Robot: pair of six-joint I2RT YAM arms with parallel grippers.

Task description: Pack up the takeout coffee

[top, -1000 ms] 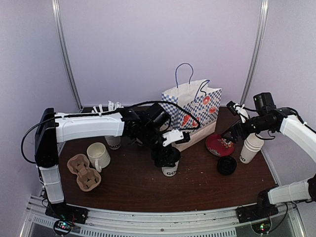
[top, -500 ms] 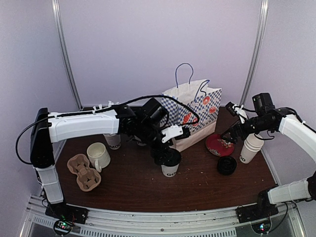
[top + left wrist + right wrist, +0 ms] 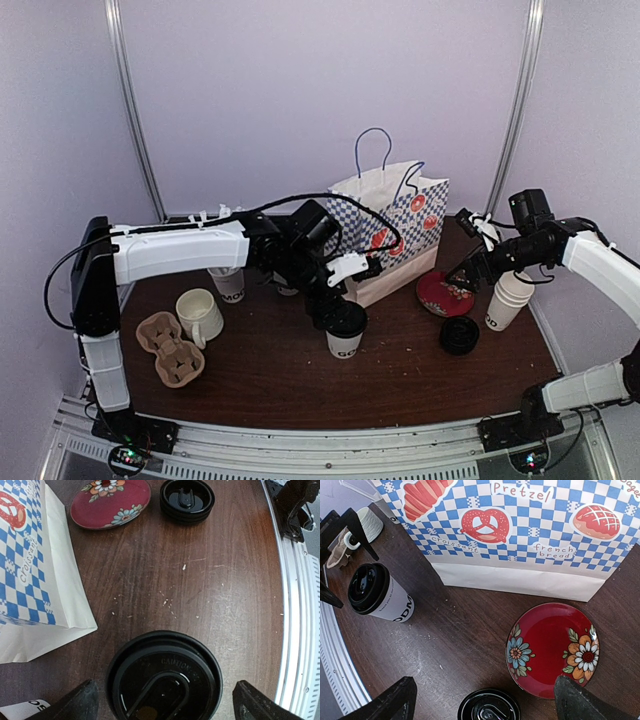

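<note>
From above, the left pincer [image 3: 340,305] is seen spread wide, directly over a lidded takeout cup [image 3: 345,335] whose black lettering is only partly legible. The right pincer [image 3: 470,268], likewise spread, is held above a red plate [image 3: 444,294], with a stack of unlidded white cups [image 3: 510,298] just beside it.

At the left wrist, "CAUTION" is read on the cup's black lid [image 3: 164,675], set between the parted fingers [image 3: 82,702]. "Croissant" is printed on the checked paper bag [image 3: 30,565] ahead and leftward. A loose lid [image 3: 187,499] lies far ahead.

At the right wrist, "Pretzel", "croissant" and "french bread" are read on the bag ahead. "ODM" is seen on the lidded cup, leftward.
</note>
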